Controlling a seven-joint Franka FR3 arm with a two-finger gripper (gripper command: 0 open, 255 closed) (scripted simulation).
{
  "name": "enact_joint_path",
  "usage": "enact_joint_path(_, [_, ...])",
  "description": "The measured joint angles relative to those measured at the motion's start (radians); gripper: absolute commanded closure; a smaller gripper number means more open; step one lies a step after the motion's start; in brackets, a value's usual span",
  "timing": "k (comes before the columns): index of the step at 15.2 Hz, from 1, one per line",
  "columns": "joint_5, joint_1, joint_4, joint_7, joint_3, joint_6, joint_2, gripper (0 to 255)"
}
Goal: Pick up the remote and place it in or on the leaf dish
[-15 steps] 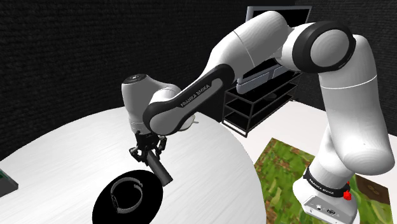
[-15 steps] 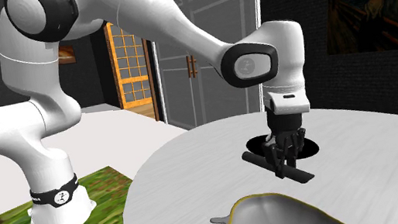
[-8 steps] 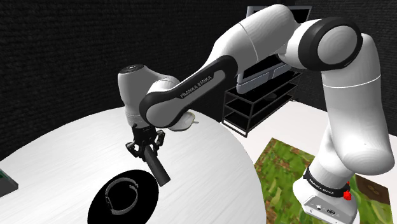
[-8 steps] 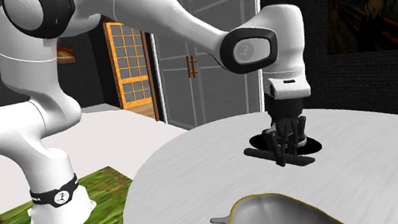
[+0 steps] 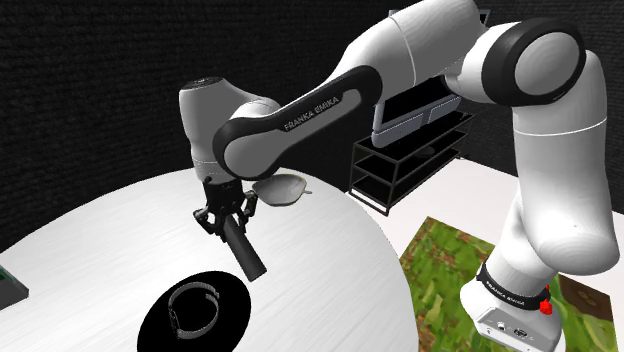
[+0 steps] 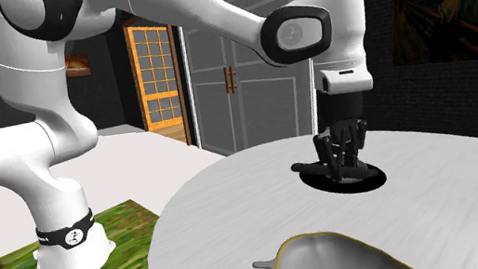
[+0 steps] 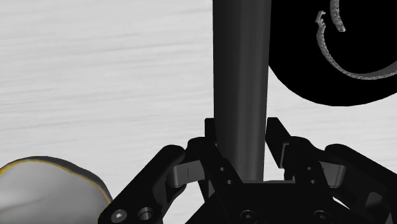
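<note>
Two black fingers (image 7: 278, 140) of the gripper (image 7: 240, 149) clamp a dark remote (image 7: 240, 76) over the white table (image 7: 95, 76), as the wrist view makes plain. In the shoulder view, the grey leaf dish (image 5: 280, 187) lies at the gripper's two o'clock and a black disc (image 5: 160, 325) at seven. The second exterior view adds a door (image 6: 247, 62) and a painting (image 6: 450, 0) beyond.

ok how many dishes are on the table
1: the grey leaf dish on the white table, near the fingers clasping the remote. More could lie outside the frames.
</note>
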Motion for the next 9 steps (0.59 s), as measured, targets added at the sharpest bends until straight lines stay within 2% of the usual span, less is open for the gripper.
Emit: enact_joint_path(9, [0.018,-0.001,0.073,-0.01,0.009,-0.103,-0.033,255])
